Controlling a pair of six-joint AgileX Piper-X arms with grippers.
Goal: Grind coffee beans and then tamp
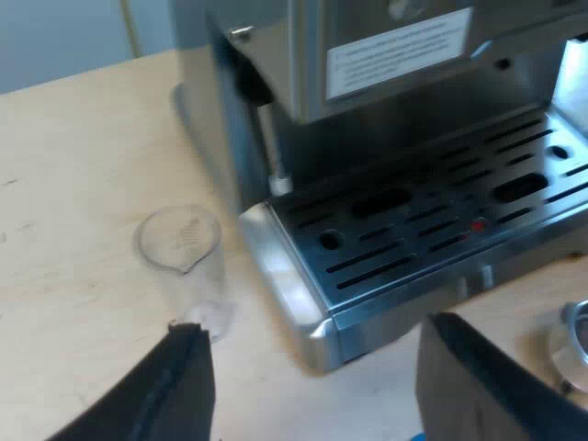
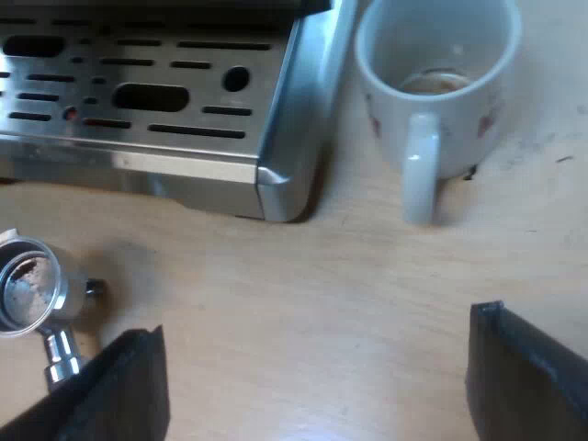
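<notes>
The espresso machine (image 1: 386, 119) stands on a wooden table, with its slotted metal drip tray (image 1: 432, 220) toward me; the tray's corner (image 2: 184, 101) also lies before my right arm. A clear measuring glass (image 1: 184, 248) stands on the table beside the tray's corner. My left gripper (image 1: 317, 386) hangs open over the table just short of the tray, nothing between its fingers. The metal holder (image 2: 32, 294) lies loose on the table near the tray, its basket holding some grounds; its rim (image 1: 579, 335) shows by my left finger. My right gripper (image 2: 317, 386) is open above bare table.
A white mug (image 2: 441, 83) stands upright beside the drip tray's corner, handle toward my right gripper, with a little brown residue inside. A steam wand (image 1: 273, 138) hangs down at the machine's side above the tray. Bare wooden tabletop (image 2: 294, 294) lies between the holder and the mug.
</notes>
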